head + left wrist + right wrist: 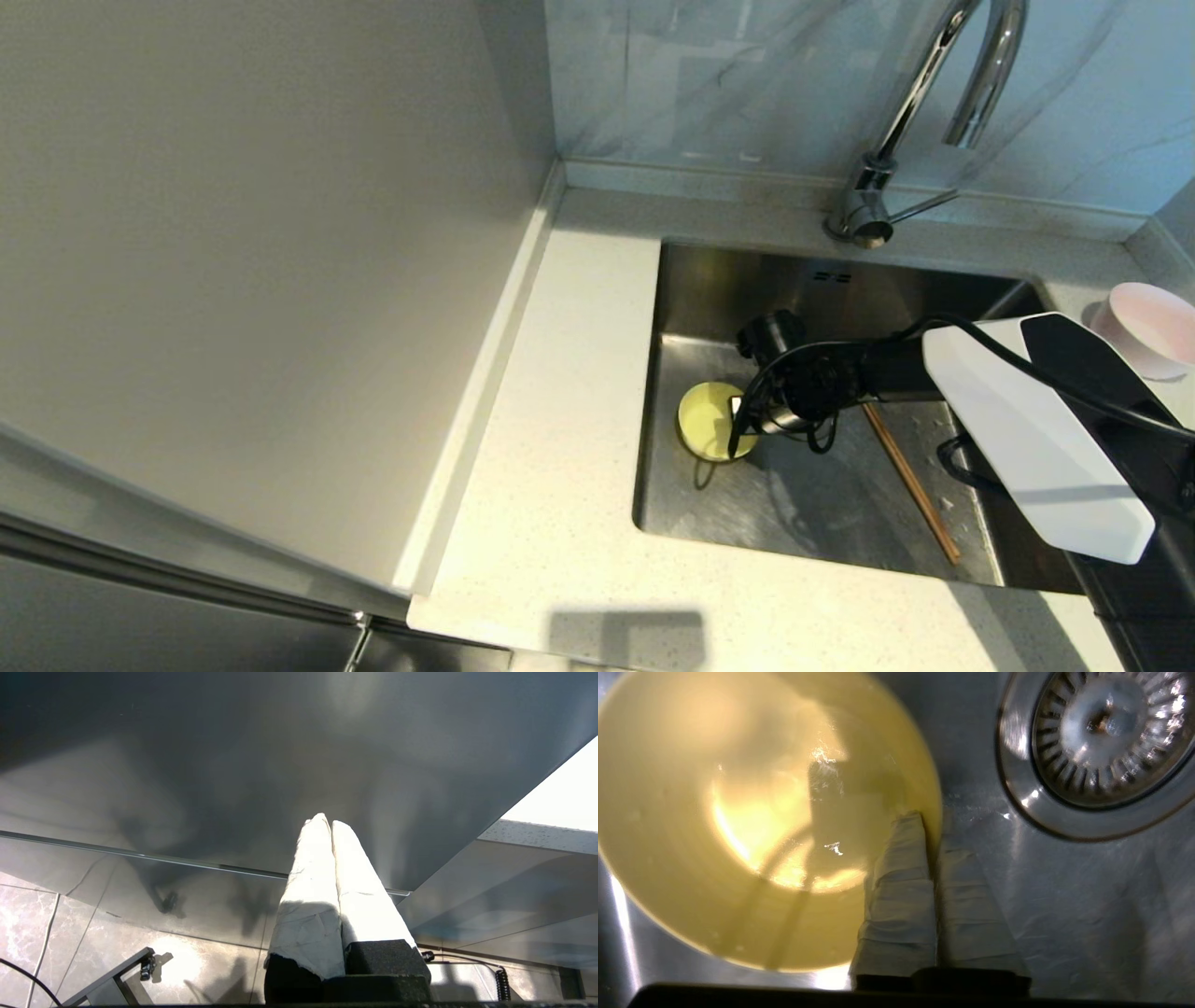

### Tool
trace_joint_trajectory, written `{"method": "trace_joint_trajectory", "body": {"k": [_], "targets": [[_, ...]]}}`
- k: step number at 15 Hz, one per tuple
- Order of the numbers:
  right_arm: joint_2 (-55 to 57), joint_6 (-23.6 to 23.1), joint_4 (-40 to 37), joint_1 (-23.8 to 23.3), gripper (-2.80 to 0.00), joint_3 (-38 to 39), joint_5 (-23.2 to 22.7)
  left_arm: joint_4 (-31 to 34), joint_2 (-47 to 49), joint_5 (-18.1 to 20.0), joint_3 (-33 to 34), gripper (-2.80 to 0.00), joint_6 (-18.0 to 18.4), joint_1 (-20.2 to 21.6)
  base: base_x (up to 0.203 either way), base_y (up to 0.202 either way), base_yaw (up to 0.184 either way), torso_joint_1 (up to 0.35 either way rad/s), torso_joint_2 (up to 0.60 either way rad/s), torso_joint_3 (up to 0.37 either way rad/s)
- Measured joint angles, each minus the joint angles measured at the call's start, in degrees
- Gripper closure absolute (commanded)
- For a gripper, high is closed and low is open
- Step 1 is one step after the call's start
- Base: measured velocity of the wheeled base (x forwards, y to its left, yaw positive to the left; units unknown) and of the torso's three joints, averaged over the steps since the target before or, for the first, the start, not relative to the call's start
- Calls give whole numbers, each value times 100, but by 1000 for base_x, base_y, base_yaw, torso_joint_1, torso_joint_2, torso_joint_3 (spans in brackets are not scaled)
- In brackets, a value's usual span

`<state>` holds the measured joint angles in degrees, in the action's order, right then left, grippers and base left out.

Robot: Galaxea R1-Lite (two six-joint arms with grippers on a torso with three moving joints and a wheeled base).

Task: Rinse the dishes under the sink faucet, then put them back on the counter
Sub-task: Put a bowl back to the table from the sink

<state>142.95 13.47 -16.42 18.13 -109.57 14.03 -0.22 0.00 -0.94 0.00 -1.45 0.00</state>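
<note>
The left tool (pixel 327 826) is parked off the counter (pixel 551 392), its tips pressed together on nothing. In the sink (pixel 803 504), the yellow bowl (pixel 711 420) is pinched at its rim by the right tool (pixel 742 418), one finger inside, one outside. Chopsticks (pixel 910 483) lie on the sink floor; the pink bowl (pixel 1146 327) sits on the counter at right. Pickup is judged in hand; a lift toward the faucet (pixel 920 103) is called for next.

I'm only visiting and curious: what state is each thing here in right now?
yellow-green bowl: upright in the sink, rim pinched by the right gripper.
pink bowl: upright on the counter.
chopsticks: lying in the sink.
faucet: no water visible.
left gripper: shut, empty.
</note>
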Motion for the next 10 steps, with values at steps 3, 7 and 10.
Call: {"method": "trace_joint_trajectory", "body": {"k": [3, 7, 10], "targets": [[-9, -7, -4, -59, 0, 19, 7, -2, 0, 1, 0, 0, -1, 0, 0, 0, 0, 0, 0, 0], [-197, -67, -36, -324, 0, 56, 236, 0, 0, 0, 0, 0, -2, 0, 0, 0, 0, 0, 0, 0], [-620, -269, -50, -679, 0, 424, 277, 0, 0, 1, 0, 0, -3, 0, 0, 0, 0, 0, 0, 0]]}}
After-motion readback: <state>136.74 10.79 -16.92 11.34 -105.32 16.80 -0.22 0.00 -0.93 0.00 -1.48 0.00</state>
